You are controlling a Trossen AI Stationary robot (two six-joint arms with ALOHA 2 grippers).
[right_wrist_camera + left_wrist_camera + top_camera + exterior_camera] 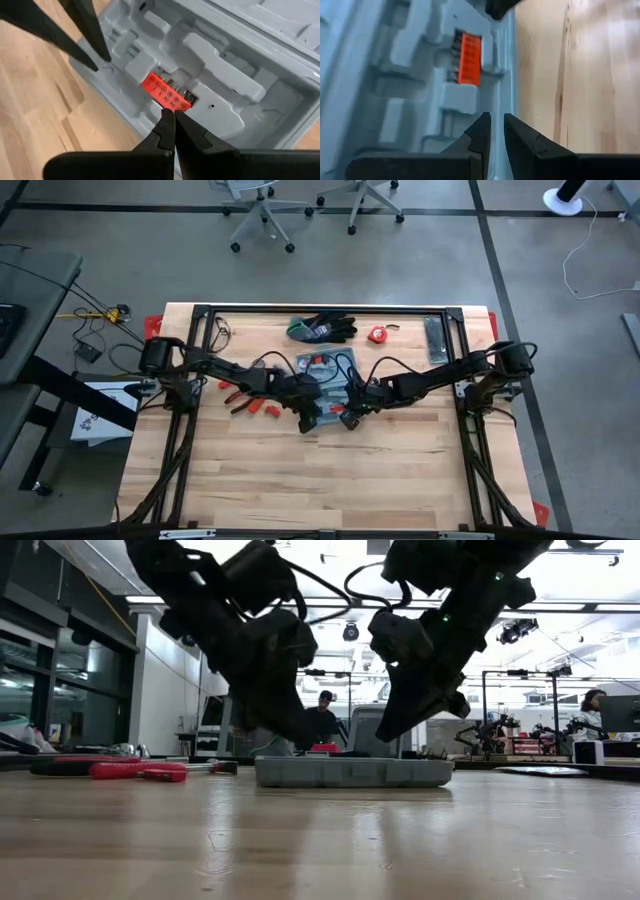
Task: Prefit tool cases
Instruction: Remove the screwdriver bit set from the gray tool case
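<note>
The grey-blue hinged plastic tool case is lying open mid-counter, holding an orange bit holder and another red item. Red-handled tools are waiting outside. Left gripper fingers stand narrowly apart, empty; right gripper fingers are pressed together above the holder.

High view straight down; low view table-level; wrist views close, sharing open case.

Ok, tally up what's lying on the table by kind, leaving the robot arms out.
Grey-blue tool case: 1
Red bit holder, seated in the case: 1
Other red item in the case: 1
Pile of black-and-green gloves: 1
Red tape measure: 1
Dark flat bar: 1
Red-handled tools, left of the case: at least 2, exact number unclear
Total: at least 8
</note>
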